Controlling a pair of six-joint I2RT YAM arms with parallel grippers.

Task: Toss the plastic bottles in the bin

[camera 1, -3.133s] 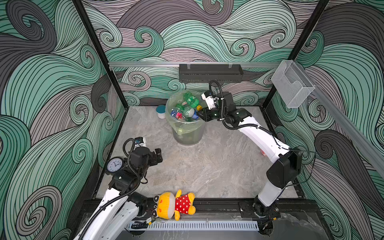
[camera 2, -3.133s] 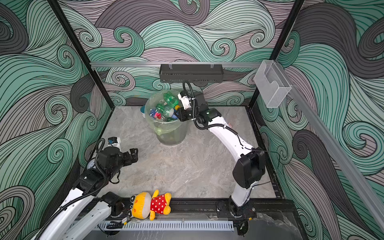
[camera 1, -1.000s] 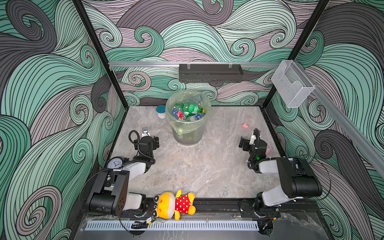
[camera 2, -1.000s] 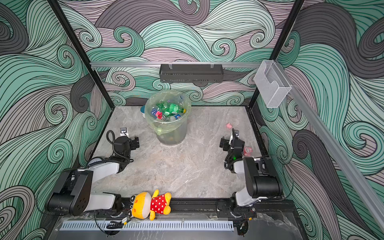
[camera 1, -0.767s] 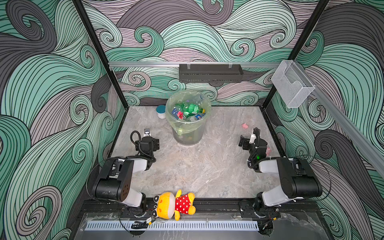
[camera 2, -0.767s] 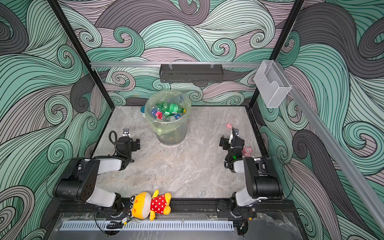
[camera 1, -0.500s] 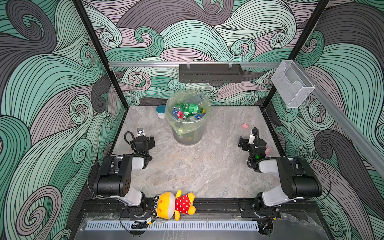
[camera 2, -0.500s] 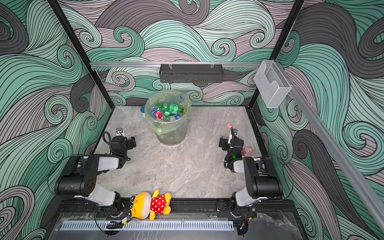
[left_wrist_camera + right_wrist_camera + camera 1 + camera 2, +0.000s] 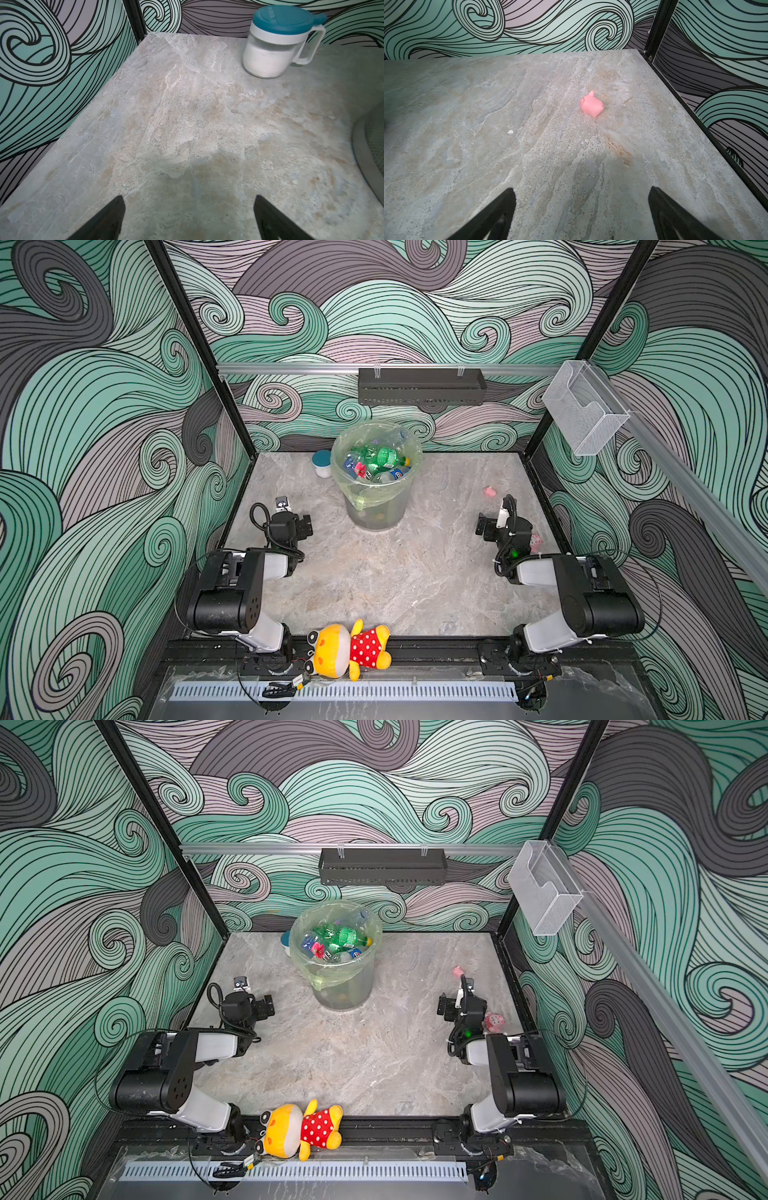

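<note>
Top view, round translucent bin (image 9: pixel 376 514), green bottles (image 9: pixel 380 456)

Walls (image 9: pixel 104 406) on three sides carry swirling waves in teal, mauve and dark grey. Black posts (image 9: pixel 199 348) stand at the back corners; a silver rail (image 9: pixel 291 369) between them holds a black tray (image 9: pixel 422 386). A clear box (image 9: pixel 582 418) hangs on the side wall. The tabletop (image 9: pixel 395 572) is grey marble, evenly lit

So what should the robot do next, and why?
Probably nothing but rest: the job looks done. All the plastic bottles in view lie inside the bin, and the table holds only a white jar and small pink toys. The left gripper and the right gripper are both open and empty, low over bare table.
</note>
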